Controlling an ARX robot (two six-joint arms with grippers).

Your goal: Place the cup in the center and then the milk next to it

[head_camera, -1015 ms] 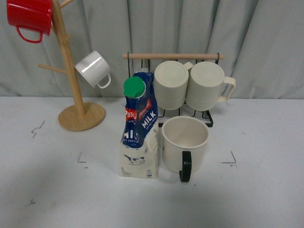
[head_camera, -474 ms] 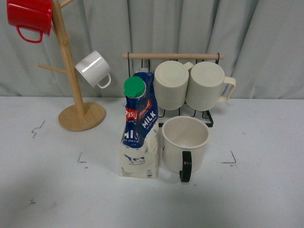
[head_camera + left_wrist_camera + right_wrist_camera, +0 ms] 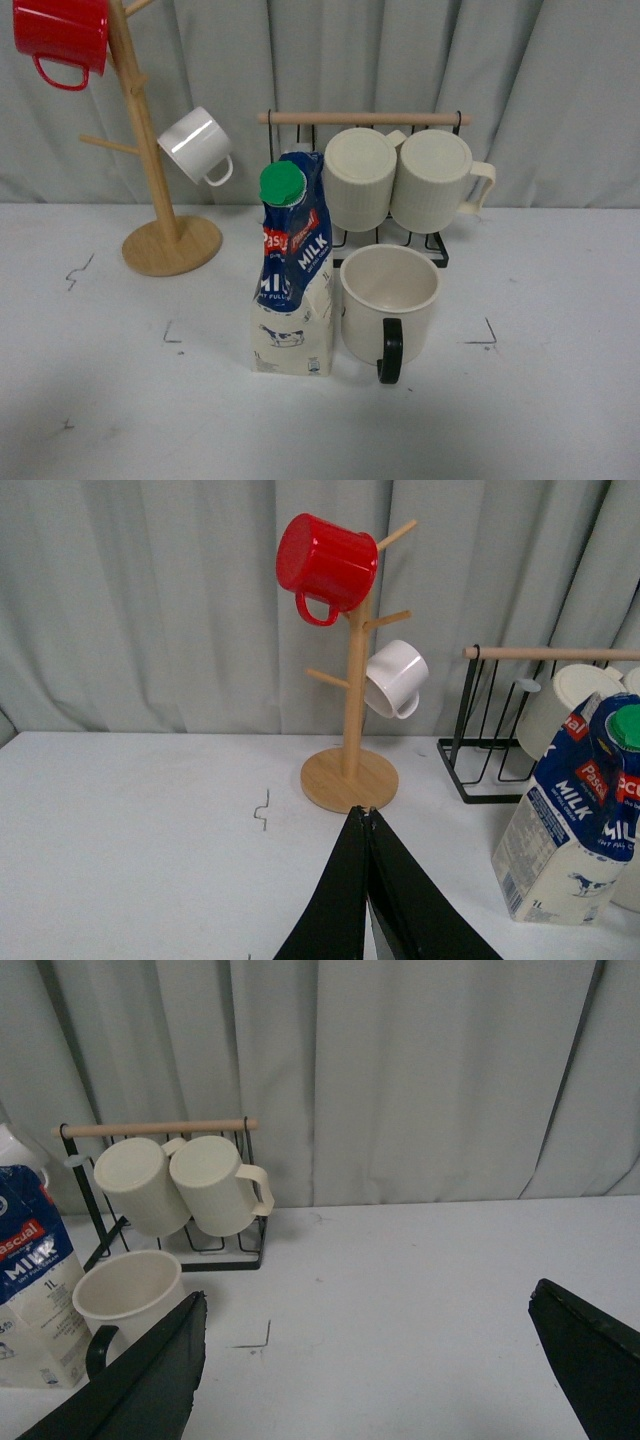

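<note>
The tall blue-and-white milk carton with a green cap (image 3: 292, 275) stands upright ahead and to the right of the left gripper (image 3: 368, 825), whose fingers meet, and just beside the wide cream cup with a black handle (image 3: 389, 305), as the task seems to want. The right gripper (image 3: 370, 1360), fingers spread wide and empty, hangs back, cup ahead-left.

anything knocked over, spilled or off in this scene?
Nothing stands out. The milk and the cup both stand upright side by side on the table, no spill around them. The mugs on the wooden tree and the wire rack hang normally.
</note>
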